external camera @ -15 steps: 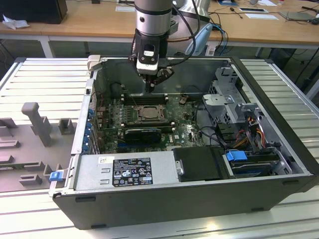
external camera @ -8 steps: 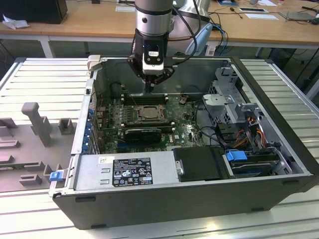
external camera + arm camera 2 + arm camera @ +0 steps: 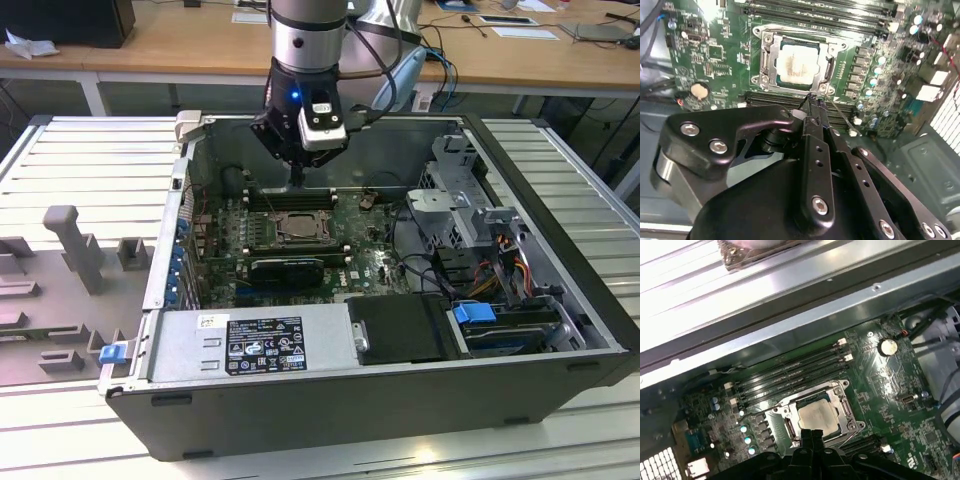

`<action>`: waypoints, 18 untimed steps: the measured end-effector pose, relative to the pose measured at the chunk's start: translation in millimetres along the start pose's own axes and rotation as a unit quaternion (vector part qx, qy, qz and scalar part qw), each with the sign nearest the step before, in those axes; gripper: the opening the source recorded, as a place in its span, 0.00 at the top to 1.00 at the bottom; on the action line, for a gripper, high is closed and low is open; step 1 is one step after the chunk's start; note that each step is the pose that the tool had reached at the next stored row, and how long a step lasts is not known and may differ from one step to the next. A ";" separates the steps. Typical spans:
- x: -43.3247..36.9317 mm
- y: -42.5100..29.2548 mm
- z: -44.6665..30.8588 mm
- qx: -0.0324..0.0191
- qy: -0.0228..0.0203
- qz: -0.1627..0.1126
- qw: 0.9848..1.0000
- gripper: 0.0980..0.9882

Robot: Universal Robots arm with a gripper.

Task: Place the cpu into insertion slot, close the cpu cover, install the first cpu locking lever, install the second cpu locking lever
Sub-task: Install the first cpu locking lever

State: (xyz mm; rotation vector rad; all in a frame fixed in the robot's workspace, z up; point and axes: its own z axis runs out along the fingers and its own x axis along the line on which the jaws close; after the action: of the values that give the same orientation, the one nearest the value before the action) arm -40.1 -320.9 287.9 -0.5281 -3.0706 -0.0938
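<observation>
The cpu [image 3: 794,62] [image 3: 817,415], pale silver-grey, lies flat in the insertion slot [image 3: 297,226] on the green board. The shiny cpu cover [image 3: 769,60] [image 3: 845,409] is folded down around it as a frame. My gripper [image 3: 812,101] [image 3: 812,433] [image 3: 297,184] hangs some way above the socket's edge beside the black memory slots, its two dark fingers pressed together with nothing seen between them. A thin wire locking lever [image 3: 841,116] sticks out slantwise from the socket corner, a little way clear of the fingertips. They do not touch it.
The board sits inside an open computer case [image 3: 560,250]. Black memory slots [image 3: 790,374] run along both sides of the socket. A drive cage [image 3: 470,215] and cables crowd the exterior view's right. A coin battery [image 3: 887,346] sits nearby.
</observation>
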 end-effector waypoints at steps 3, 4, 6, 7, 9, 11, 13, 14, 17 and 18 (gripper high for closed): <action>0.0 0.0 0.1 0.001 0.002 -0.029 1.000 0.99; 0.0 0.0 0.2 0.001 0.002 -0.042 0.999 0.99; 0.0 0.0 0.3 0.003 0.004 -0.076 0.997 0.99; 0.0 0.0 0.4 0.003 0.005 -0.091 0.996 0.99; 0.0 0.0 0.7 0.004 0.006 -0.114 0.993 0.99; -0.1 -0.1 0.9 0.005 0.006 -0.142 0.990 0.99; 0.3 -0.2 1.0 0.003 -0.004 -0.146 0.989 0.99; 0.8 -0.4 1.2 0.001 -0.012 -0.148 0.989 0.99; 2.0 -0.9 2.3 -0.001 -0.023 -0.151 0.988 0.99; 1.9 -0.9 2.4 -0.001 -0.023 -0.152 0.988 0.99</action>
State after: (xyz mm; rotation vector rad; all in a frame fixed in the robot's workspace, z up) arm -42.2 -321.0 285.5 -0.0589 -3.1709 -0.0921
